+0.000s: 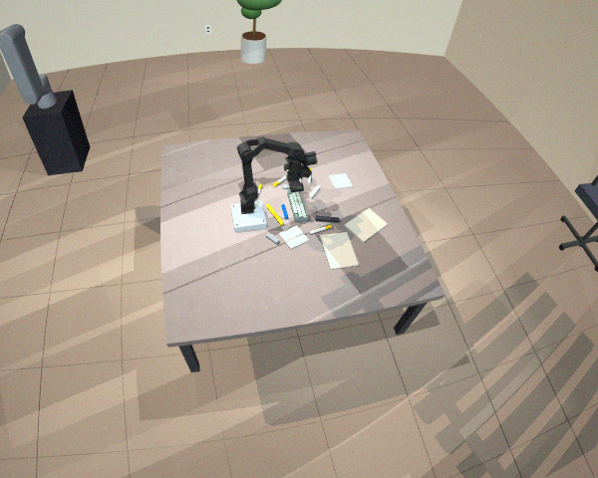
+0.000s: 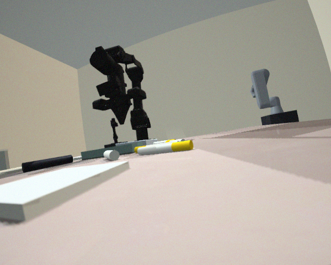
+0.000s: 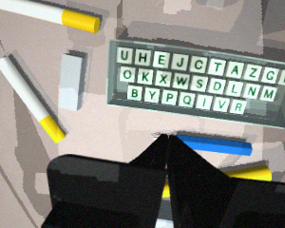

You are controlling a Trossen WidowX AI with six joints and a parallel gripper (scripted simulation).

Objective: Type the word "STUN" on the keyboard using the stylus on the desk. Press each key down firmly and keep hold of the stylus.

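Note:
The keyboard (image 1: pixel 305 218) (image 2: pixel 91 154) (image 3: pixel 110 73) is a grey-green tray with three rows of white letter keys. In the wrist view the U key (image 3: pixel 124 55) and T key (image 3: pixel 217 66) are in the top row, the S key (image 3: pixel 199 84) and N key (image 3: pixel 252 90) in the middle row. My gripper (image 1: pixel 296 189) (image 2: pixel 121 123) (image 3: pixel 166 141) is shut, with its tips together and nothing seen between them. It hangs above the desk, below the keyboard's front edge in the wrist view. A blue stick (image 1: pixel 284 211) (image 3: pixel 216 144), possibly the stylus, lies beside the keyboard.
A yellow stick (image 1: pixel 275 214) (image 3: pixel 258 173) lies near the blue one. A grey block (image 3: pixel 71 83) and two white-and-yellow markers (image 3: pixel 28 97) (image 3: pixel 47 12) lie left of the keyboard in the wrist view. A black cylinder (image 1: pixel 327 218) (image 2: pixel 47 163) and several paper pads lie farther off.

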